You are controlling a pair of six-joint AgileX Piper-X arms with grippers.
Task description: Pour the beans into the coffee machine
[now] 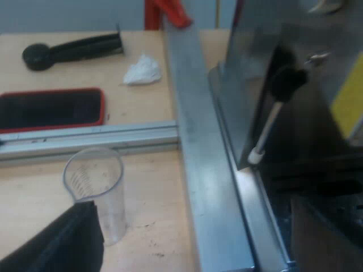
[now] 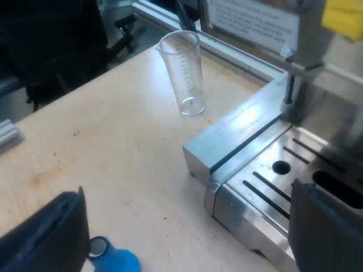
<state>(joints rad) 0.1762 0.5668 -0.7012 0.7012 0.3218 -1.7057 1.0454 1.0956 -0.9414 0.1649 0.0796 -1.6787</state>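
The clear measuring glass [image 1: 96,190] stands upright on the wooden table, and I see no beans in it. My left gripper [image 1: 187,241] is open, and it is not gripping the glass. The espresso machine [image 1: 266,68] rises past a metal rail, its steam wand [image 1: 265,131] hanging down. In the right wrist view the same glass [image 2: 184,71] stands beyond the machine's drip tray [image 2: 283,181]. My right gripper [image 2: 187,238] is open over the table and the tray's corner, with nothing between its fingers.
A blue object [image 2: 113,262] lies on the table near my right gripper. An aluminium rail [image 1: 193,147] runs beside the machine. Beyond it lie a phone in a red case [image 1: 51,107], a black-handled tool [image 1: 74,48] and a crumpled tissue [image 1: 142,71]. A dark chair [image 2: 51,39] stands off the table's edge.
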